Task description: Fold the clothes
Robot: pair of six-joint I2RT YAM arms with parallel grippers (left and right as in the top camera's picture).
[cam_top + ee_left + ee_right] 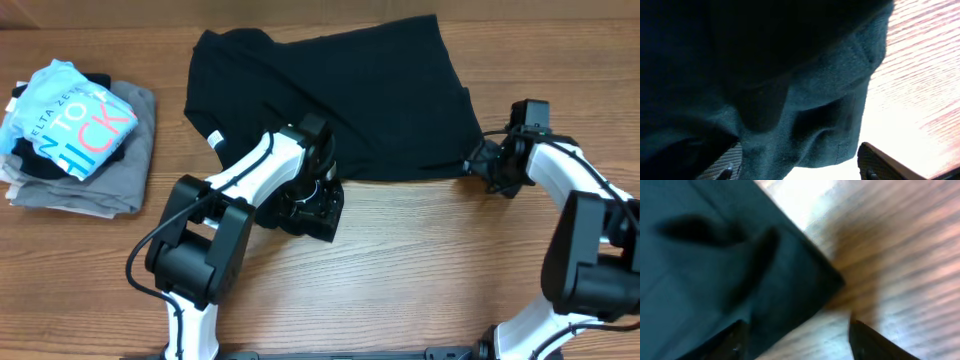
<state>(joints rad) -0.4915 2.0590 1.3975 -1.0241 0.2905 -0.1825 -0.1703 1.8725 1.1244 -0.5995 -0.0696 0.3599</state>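
A black shirt [330, 95] lies spread across the middle back of the table. My left gripper [312, 208] is at the shirt's near edge. In the left wrist view its fingers [800, 167] are spread apart, with a rumpled fold of the black shirt [790, 90] lying between them. My right gripper [487, 165] is at the shirt's near right corner. In the right wrist view its fingers [797, 340] are open, with the corner of the black shirt [715, 265] just ahead of them on the wood.
A stack of folded clothes [75, 140] sits at the far left, topped by a light blue printed shirt [75, 115] on grey and black pieces. Bare wood table [420, 260] lies in front of the shirt.
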